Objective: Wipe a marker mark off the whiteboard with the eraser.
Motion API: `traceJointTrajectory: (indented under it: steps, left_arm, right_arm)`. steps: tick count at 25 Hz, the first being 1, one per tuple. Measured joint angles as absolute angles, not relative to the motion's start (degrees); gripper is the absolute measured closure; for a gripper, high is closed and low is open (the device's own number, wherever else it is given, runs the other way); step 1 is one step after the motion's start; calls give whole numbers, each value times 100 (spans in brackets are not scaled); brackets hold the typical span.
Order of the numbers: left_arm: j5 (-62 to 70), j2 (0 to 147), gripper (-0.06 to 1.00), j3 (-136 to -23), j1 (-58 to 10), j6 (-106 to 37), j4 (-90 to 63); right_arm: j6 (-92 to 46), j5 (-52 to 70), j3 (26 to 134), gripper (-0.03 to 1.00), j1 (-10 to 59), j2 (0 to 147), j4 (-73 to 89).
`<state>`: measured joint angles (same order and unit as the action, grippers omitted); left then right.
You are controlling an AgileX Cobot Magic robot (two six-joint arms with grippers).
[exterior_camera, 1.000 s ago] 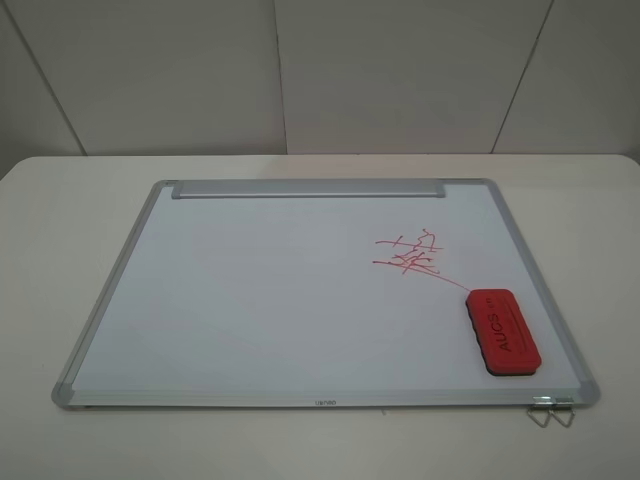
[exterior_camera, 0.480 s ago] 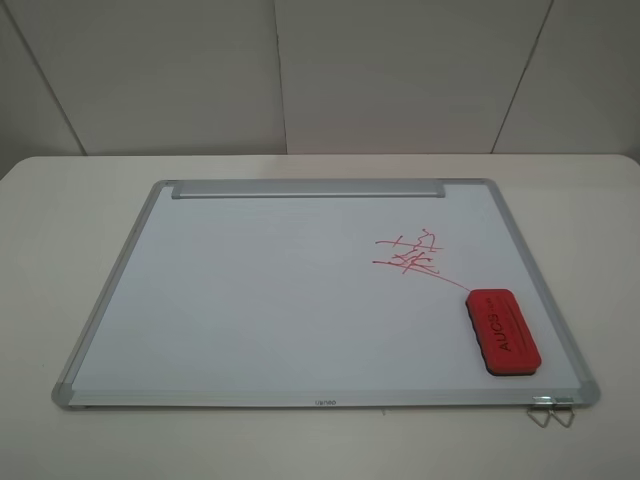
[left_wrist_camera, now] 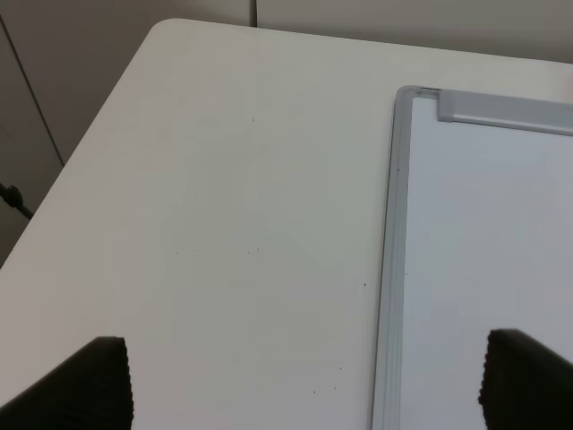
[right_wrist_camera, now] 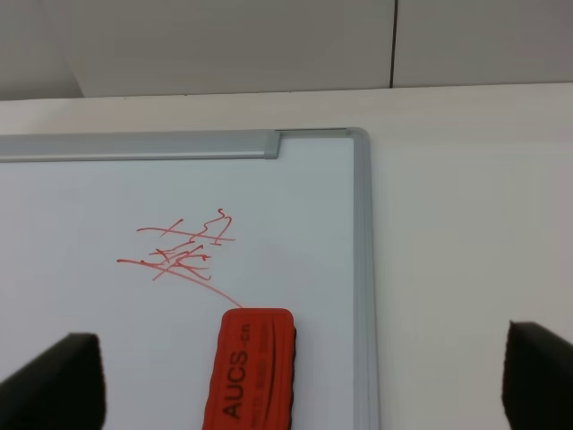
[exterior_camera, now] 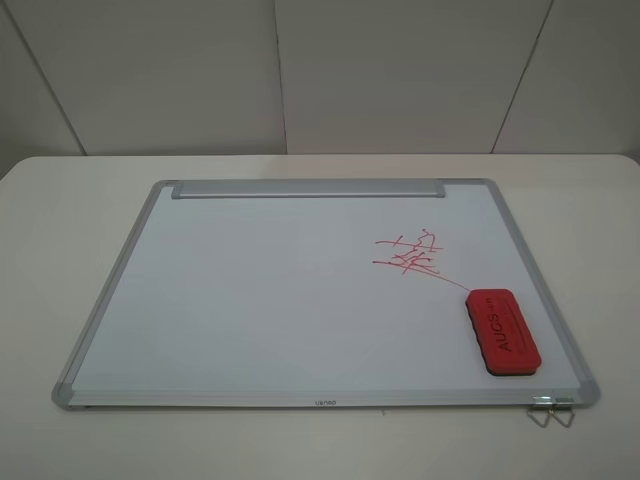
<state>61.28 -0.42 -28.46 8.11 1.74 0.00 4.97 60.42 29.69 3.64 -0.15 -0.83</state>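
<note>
The eraser is lying flat, felt down, on the whiteboard near its front right corner. It is sitting just past the tail of the marker mark, a red scribble of crossed lines, probably so one short push will sweep it. The right gripper is hovering in front of the whiteboard, short of the eraser, with jaws spread wide, holding nothing. The left gripper is waiting, equally wide and empty, in front of the whiteboard too.

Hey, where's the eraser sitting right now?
In the exterior high view the eraser lies flat on the whiteboard near its front right corner, just below the tail of the red scribble. No gripper touches it.
</note>
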Motion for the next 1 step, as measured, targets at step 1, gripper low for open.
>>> traceJointTrajectory:
  steps: [1]
  left_arm:
    - [6128, -42, 17, -2846, 811, 174, 0]
  right_arm:
    - [492, 6042, 2969, 17, 364, -15, -83]
